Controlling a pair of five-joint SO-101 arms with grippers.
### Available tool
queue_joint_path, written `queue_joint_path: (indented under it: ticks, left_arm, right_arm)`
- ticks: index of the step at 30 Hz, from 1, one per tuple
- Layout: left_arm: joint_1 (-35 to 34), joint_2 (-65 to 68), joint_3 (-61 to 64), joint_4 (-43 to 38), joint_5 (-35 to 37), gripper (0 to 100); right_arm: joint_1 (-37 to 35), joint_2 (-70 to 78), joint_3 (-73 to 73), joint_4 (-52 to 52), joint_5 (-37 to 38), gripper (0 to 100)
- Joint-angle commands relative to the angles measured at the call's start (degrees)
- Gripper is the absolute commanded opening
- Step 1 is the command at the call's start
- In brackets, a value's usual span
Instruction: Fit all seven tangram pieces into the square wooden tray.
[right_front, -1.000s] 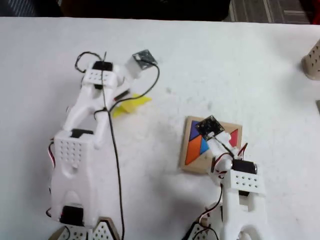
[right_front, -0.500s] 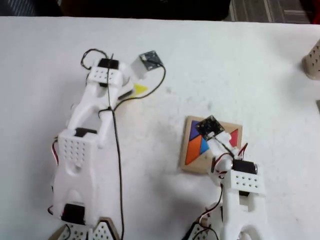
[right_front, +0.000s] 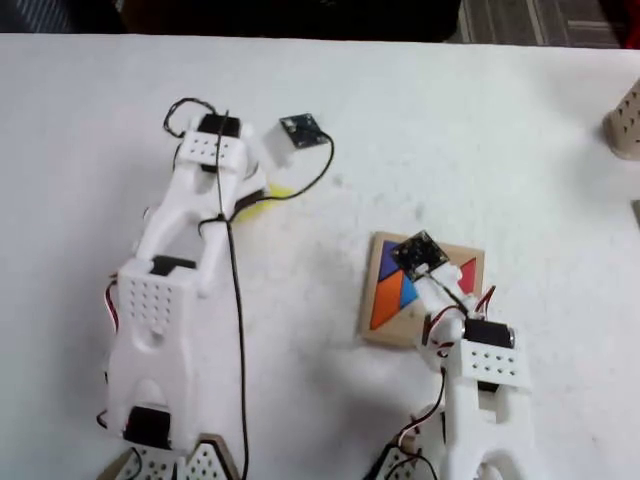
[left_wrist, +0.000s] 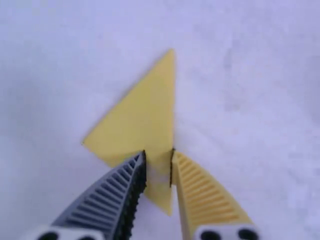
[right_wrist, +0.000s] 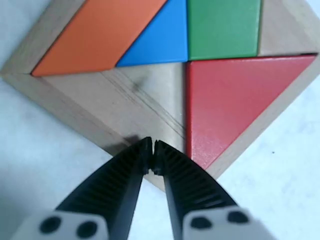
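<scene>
The tray (right_wrist: 150, 95) lay on the near right of the surface, well apart from my left arm, and I judged it a little over half filled. The red triangle (right_wrist: 235, 100) was the largest piece seated. Next came the orange piece (right_wrist: 100, 32), the green square (right_wrist: 224, 27) and the blue triangle (right_wrist: 160, 37), which sat between those two. From above, a purple piece (right_front: 388, 262) also sat at the tray's far left corner. That made five in. A big triangular hollow of bare wood lay beside the red triangle, and a smaller bare patch beside the green square, so I reckoned two pieces were left to fit.

One of them, the yellow triangle (left_wrist: 140, 130), was at the far left of the surface. My left pincer (left_wrist: 157, 160) was narrowed onto it, one jaw on each side near a corner. I could not tell whether it was lifted or resting. My right pincer (right_wrist: 151, 150) was all but closed on nothing and hung over the tray's near corner, by the big hollow.

The surface (right_front: 500, 120) was white and faintly speckled. Beyond its far edge ran a dark strip of room with striped flooring (right_front: 530, 20). A perforated beige object (right_front: 625, 125) stood at the right edge. A black cable (right_front: 238, 330) trailed along my left arm.
</scene>
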Motion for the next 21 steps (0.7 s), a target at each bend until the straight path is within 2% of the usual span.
queue_joint_path:
  ticks: [1,4,7,10,17,21]
  left_arm:
    - [1.5,-0.7,1.2,5.6,2.8,10]
    - [1.4,-1.6,4.4,3.6,9.0,10]
    - [2.1,-5.0,9.3,3.1,9.3,10]
    - [3.8,-11.9,18.4,-0.8,9.3,9]
    - [7.3,-40.9,52.9,-17.5,10.0,10]
    - [5.8,-56.9,64.8,-20.2,10.1,14]
  right_arm:
    - [-0.5,-0.6,0.0,0.3,0.8,1.6]
    - [-0.5,-0.6,0.0,0.3,0.8,1.6]
    - [-0.5,-0.6,0.0,0.3,0.8,1.6]
    - [-0.5,-0.6,0.0,0.3,0.8,1.6]
    - [-0.5,-0.6,0.0,0.3,0.7,1.6]
    - [-0.5,-0.6,0.0,0.3,0.5,1.6]
